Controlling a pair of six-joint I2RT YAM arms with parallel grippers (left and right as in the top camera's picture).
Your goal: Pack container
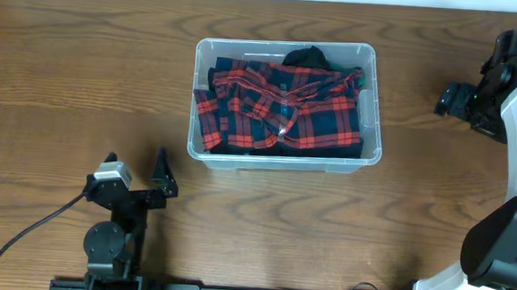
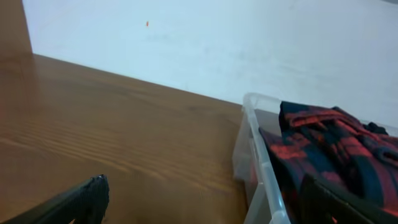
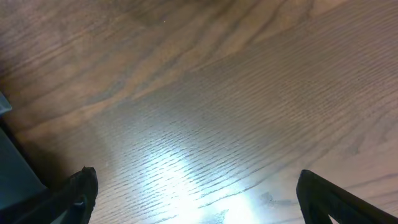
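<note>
A brown wooden table (image 1: pixel 66 61) filled the scene, with a white wall (image 2: pixel 186 37) behind it. The container (image 1: pixel 280 160) sat mid-table toward the far edge, holding a red-and-navy plaid garment (image 1: pixel 283 106) with something black (image 1: pixel 311 56) at the back. The left gripper (image 1: pixel 138 172) hovered near its front-left corner, jaws apart and empty. The right gripper (image 1: pixel 455 99) was well off to the container's right over bare wood, jaws likewise apart.
</note>
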